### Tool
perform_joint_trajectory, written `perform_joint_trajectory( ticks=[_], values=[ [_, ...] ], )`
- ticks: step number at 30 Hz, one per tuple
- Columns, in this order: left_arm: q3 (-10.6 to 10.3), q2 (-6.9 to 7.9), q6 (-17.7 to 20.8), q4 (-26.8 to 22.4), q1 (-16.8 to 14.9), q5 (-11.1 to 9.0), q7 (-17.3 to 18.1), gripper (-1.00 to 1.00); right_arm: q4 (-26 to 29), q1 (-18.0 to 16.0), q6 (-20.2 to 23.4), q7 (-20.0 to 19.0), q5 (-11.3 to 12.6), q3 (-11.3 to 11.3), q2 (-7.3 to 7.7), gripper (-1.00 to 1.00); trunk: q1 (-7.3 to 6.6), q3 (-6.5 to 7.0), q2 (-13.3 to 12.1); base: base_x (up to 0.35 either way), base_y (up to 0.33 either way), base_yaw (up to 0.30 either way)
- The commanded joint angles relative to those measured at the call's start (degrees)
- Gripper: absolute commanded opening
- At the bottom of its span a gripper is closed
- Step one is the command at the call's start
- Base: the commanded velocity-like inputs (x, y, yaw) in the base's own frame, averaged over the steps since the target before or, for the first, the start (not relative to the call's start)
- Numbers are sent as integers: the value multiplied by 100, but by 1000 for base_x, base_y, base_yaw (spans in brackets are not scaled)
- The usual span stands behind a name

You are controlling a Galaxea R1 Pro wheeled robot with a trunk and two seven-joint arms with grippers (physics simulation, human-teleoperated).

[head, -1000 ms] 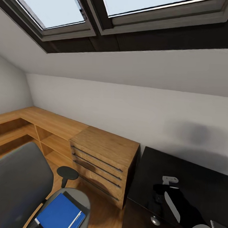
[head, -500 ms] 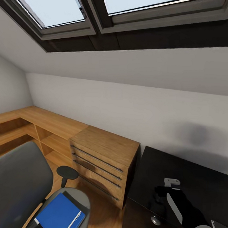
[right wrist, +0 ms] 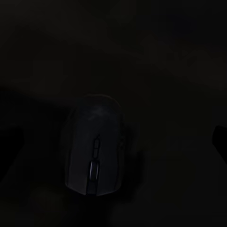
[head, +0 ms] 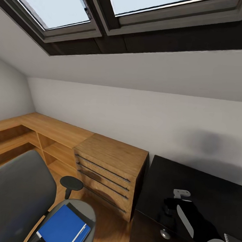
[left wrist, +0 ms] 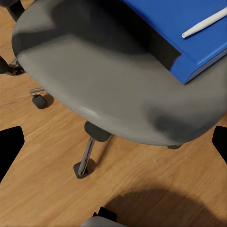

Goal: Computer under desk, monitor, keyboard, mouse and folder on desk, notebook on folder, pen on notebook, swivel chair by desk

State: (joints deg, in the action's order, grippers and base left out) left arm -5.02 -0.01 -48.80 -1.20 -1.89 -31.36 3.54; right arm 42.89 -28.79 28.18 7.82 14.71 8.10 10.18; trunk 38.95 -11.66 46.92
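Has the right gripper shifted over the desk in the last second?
Yes, slightly. The right gripper has crept toward the near desk edge and a little rightward, judged against the silver drawer knob; it has held since half a second ago.

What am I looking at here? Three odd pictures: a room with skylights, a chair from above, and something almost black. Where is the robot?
These are a simulator's renders from three cameras on one two-armed robot. The room picture comes from its head: the black shape low at the right is its right arm, ending in the right gripper over the glossy black desk. The other two cameras sit at its wrists. The left one looks down on the swivel chair, where a blue folder lies with a pale pen on top. The dark one looks at a mouse on the desk. Both grippers' fingers are spread at the picture edges; nothing is held.
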Motion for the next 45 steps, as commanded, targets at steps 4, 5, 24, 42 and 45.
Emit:
perform_joint_trajectory(
  ticks=[4, 5, 24, 42, 45],
  values=[
    [-43, 1, -20, 6, -5, -63, 31, 100, 15, -4, 19, 22, 71, 45, 3, 100, 1, -9, 7, 0, 0, 0],
    [-43, 1, -19, 6, -5, -63, 32, 100, 16, -4, 16, -63, 69, 45, 2, 100, 1, -9, 7, 0, 0, 0],
    [-43, 1, -16, 6, -5, -63, 30, 100, 20, -4, 12, -373, 49, 31, 2, 100, 1, -9, 7, 0, 0, 0],
    [-43, 1, -17, 6, -5, -63, 25, 100, 18, -4, 22, -366, 41, 23, 15, 100, 265, -224, 488, 0, 0, 0],
    [-43, 1, -16, 6, -5, -63, 24, 100, 18, -4, 26, -364, 41, 20, 19, 100, 331, -278, 608, 0, 0, 0]
  ],
)
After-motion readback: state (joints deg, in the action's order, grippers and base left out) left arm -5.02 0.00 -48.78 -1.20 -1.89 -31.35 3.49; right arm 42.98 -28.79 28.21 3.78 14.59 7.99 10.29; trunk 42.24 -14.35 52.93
